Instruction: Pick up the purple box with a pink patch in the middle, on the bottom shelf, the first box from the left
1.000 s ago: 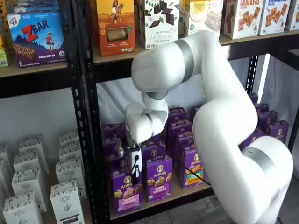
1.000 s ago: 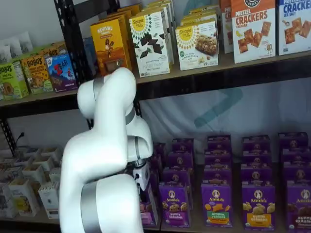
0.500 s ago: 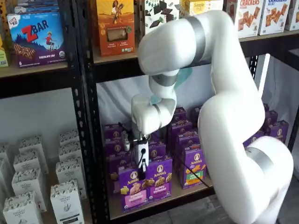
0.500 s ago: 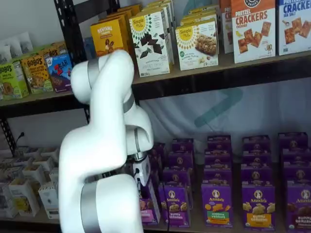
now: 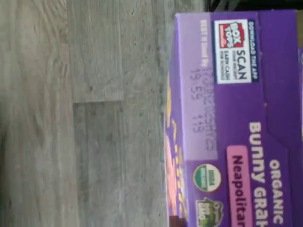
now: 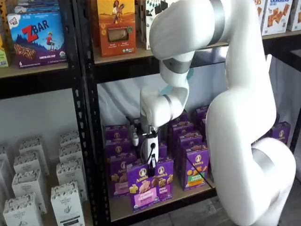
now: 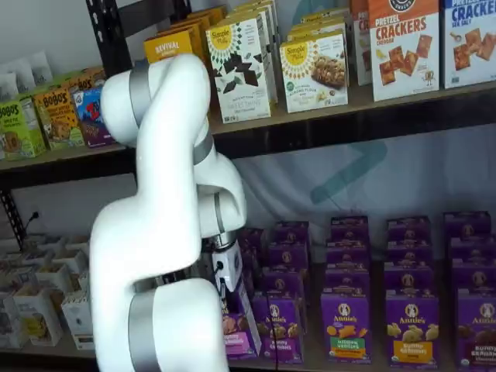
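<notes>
The gripper [image 6: 151,165] is closed on the top of the purple box [image 6: 143,188], which hangs just below it. The box is in front of the bottom shelf [image 6: 155,203], and a row of other purple cartons [image 6: 190,157] stands behind the gripper.

The purple box [image 6: 144,187] is an upright Annie's carton with a round white-rimmed logo above, a snack picture and a pink label panel across its lower middle; it stands out in front of the other purple cartons, over the front edge of the bottom shelf [image 6: 141,208], a tan board with a black rail. In a shelf view [image 7: 235,325] it appears slightly tilted. In the wrist view its top flap [image 5: 236,118] reads "Organic Bunny Grahams", with a pink "Neapolitan" patch and a Box Tops label.
</notes>
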`<action>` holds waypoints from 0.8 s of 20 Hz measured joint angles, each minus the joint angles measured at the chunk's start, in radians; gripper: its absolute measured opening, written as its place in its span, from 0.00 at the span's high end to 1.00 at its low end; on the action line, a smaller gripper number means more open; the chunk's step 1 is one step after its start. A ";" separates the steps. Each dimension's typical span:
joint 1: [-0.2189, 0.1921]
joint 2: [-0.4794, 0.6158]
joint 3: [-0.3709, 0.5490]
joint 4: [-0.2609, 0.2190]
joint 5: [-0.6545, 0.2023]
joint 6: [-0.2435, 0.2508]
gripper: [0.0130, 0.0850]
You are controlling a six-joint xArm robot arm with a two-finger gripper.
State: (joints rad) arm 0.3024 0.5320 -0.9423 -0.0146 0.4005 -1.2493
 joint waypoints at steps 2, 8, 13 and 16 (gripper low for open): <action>-0.004 -0.025 0.024 0.003 0.000 -0.006 0.72; -0.022 -0.150 0.125 0.010 0.018 -0.031 0.72; -0.040 -0.229 0.176 -0.004 0.055 -0.036 0.72; -0.053 -0.264 0.199 -0.016 0.070 -0.037 0.72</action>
State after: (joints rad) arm 0.2495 0.2678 -0.7430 -0.0310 0.4710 -1.2863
